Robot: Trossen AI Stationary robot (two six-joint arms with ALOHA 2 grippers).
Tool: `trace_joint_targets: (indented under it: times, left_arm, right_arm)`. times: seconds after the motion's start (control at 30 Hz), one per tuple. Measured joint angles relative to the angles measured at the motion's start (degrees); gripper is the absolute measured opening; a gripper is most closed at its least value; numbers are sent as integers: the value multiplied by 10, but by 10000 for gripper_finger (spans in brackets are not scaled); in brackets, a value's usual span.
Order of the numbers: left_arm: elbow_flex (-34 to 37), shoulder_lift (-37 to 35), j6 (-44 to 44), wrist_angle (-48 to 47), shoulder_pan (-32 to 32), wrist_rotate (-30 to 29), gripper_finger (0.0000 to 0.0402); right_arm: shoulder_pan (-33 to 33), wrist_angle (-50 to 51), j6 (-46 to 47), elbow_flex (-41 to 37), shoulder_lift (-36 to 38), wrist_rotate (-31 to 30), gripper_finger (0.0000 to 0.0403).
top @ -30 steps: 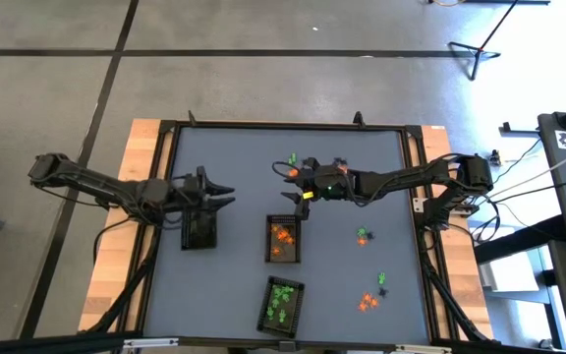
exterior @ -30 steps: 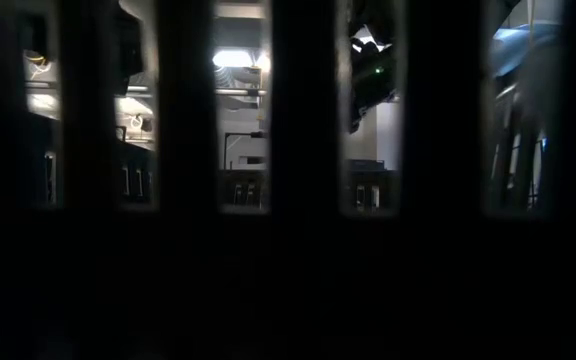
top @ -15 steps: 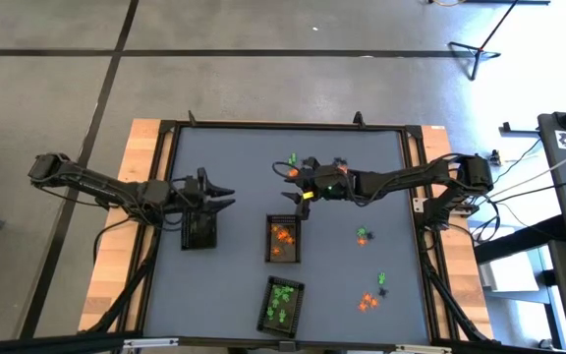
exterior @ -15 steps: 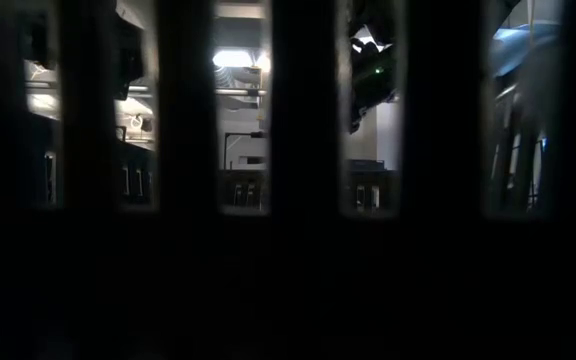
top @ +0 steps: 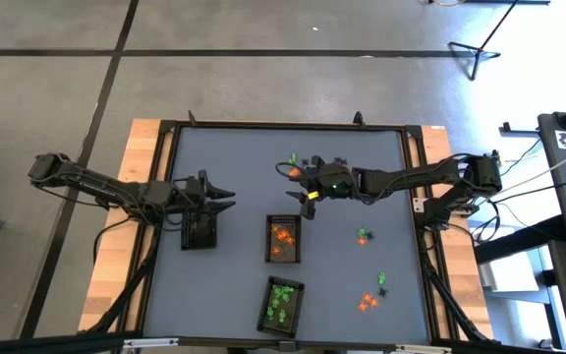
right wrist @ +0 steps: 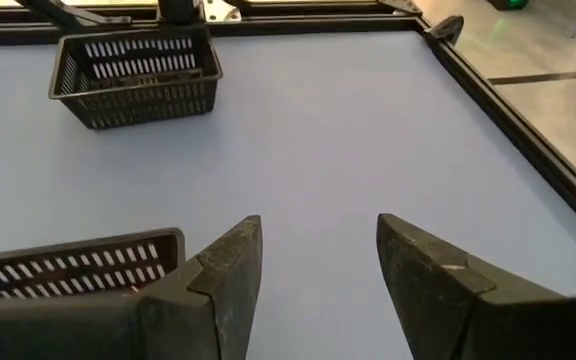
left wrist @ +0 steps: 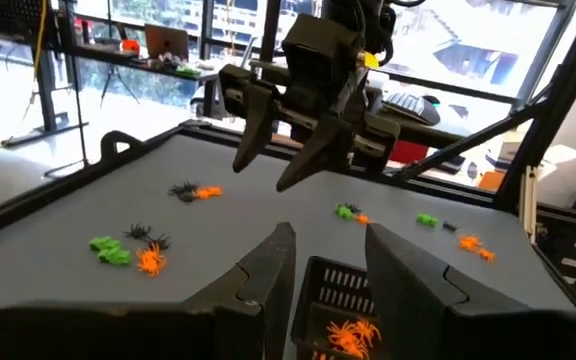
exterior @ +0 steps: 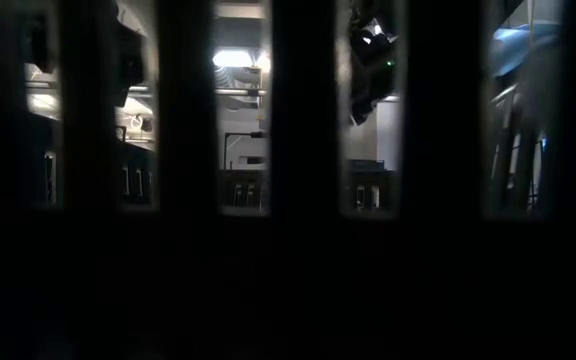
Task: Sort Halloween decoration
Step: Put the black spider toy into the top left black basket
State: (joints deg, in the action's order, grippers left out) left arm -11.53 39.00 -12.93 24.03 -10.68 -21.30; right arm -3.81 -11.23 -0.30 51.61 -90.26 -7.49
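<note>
The Halloween decoration is tiny orange, green and black trinkets. Loose clusters lie on the grey table mat at the far middle and the near right. More fill the middle tray and the near tray. My right gripper hovers open and empty just beyond the middle tray's far end; the left wrist view shows it with its fingers spread. My left gripper waits open and empty above the far end of the left tray.
A raised black frame borders the mat. A few trinkets lie between the middle tray and the right edge. Bare mat stretches between the left tray and the middle tray. Dark upright bars block most of the low view.
</note>
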Motion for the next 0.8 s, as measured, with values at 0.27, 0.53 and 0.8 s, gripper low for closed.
trace_joint_targets:
  times: [0.27,0.53,0.8]
  left_arm:
    - [0,0,-6,-17,0,0,117]
    - [0,0,-6,-21,0,-10,117]
    - [0,0,-5,-16,0,-48,117]
  right_arm:
    - [-15,-18,-1,-69,74,-10,198]
    - [-60,-91,34,-215,240,-26,198]
    - [-63,74,89,-253,332,-213,198]
